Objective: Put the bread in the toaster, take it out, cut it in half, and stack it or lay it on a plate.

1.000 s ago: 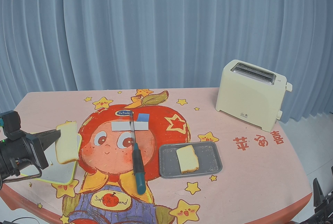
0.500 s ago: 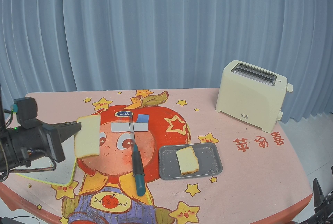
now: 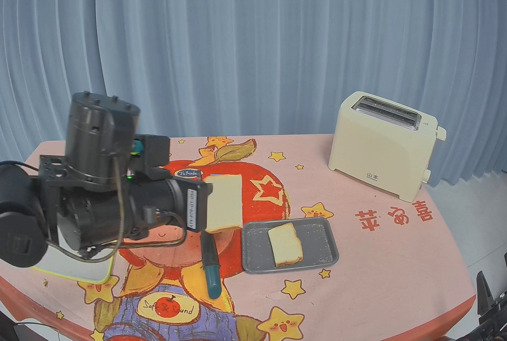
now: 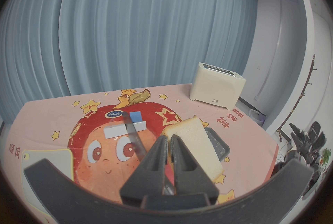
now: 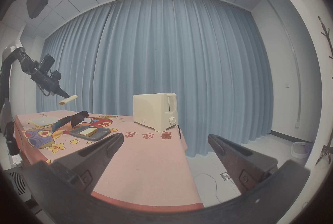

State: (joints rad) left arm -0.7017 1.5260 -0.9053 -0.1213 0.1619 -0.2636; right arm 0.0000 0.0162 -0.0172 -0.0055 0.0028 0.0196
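My left gripper [image 3: 207,204] is shut on a pale slice of bread [image 3: 224,202] and holds it in the air over the table's middle, just left of the grey tray [image 3: 318,257]. Seen from the left wrist, the fingers [image 4: 158,155] pinch the slice [image 4: 196,146] at its edge. A second piece of bread [image 3: 285,243] lies on the tray. The cream toaster [image 3: 383,144] stands at the back right with its slots empty. My right gripper [image 5: 164,137] is open, off the table's front right corner.
A knife with a teal handle [image 3: 212,265] lies on the tablecloth left of the tray, partly under the held slice. A white cutting board [image 3: 79,265] sits at the front left edge. Blue and white tape marks [image 4: 125,124] lie mid-table.
My left arm has carried the held slice through the air to the right, from over the cutting board to just beside the tray. The right arm has kept still.
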